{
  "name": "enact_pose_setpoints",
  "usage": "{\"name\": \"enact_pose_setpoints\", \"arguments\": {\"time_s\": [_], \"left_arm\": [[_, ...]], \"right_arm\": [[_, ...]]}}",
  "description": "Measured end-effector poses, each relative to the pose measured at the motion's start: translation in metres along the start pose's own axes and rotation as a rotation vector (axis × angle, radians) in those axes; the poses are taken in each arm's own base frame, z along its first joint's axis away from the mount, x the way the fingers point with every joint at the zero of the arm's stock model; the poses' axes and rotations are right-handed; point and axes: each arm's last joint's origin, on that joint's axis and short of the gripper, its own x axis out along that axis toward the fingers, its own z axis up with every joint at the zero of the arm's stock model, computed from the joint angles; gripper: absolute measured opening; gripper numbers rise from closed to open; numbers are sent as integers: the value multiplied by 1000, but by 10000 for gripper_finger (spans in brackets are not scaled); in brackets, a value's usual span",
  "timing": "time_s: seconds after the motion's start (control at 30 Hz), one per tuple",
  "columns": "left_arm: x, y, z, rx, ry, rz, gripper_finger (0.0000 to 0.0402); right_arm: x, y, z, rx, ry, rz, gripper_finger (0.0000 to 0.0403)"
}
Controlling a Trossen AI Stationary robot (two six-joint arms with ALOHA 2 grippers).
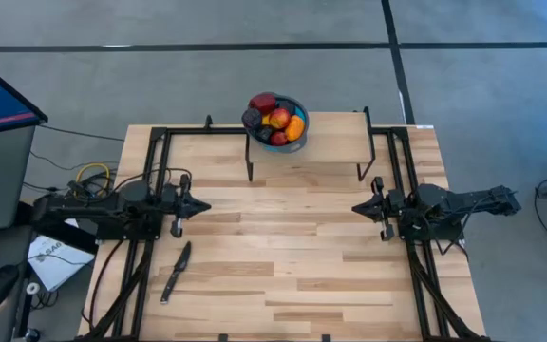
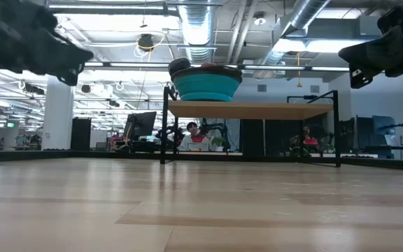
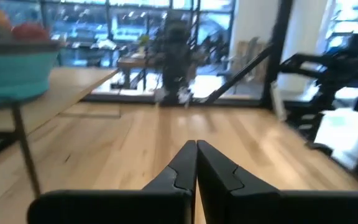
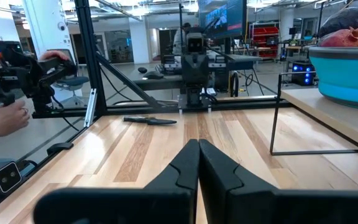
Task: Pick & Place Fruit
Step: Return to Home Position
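The fruit is piled in a teal bowl that stands on a raised wooden shelf at the table's far edge; purple, red, orange and red-and-yellow pieces show. The bowl also shows in the low view, and at the edge of both wrist views. My left gripper hovers shut over the table's left side. My right gripper hovers shut over the right side. The two point at each other. In their own views, the left fingers and right fingers are closed together.
A dark knife lies on the table near its left front, close to my left arm; it shows too in the right wrist view. The shelf stands on thin black legs. A person's hand shows beyond the table's edge.
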Motion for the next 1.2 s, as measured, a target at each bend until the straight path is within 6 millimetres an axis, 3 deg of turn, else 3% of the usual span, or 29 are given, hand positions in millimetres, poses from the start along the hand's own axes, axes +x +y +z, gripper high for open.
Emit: {"name": "enact_pose_setpoints", "arguments": {"time_s": [0.17, 0.47, 1.2], "left_arm": [[-6, -3, 3, 36, -51, -11, 5], [-8, 4, 2, 35, -40, 161, 3], [-9, 7, 3, 113, -49, 131, 3]], "right_arm": [[0, 0, 0, 0, 0, 0, 2], [0, 0, 0, 0, 0, 0, 2], [0, 0, 0, 0, 0, 0, 2]]}}
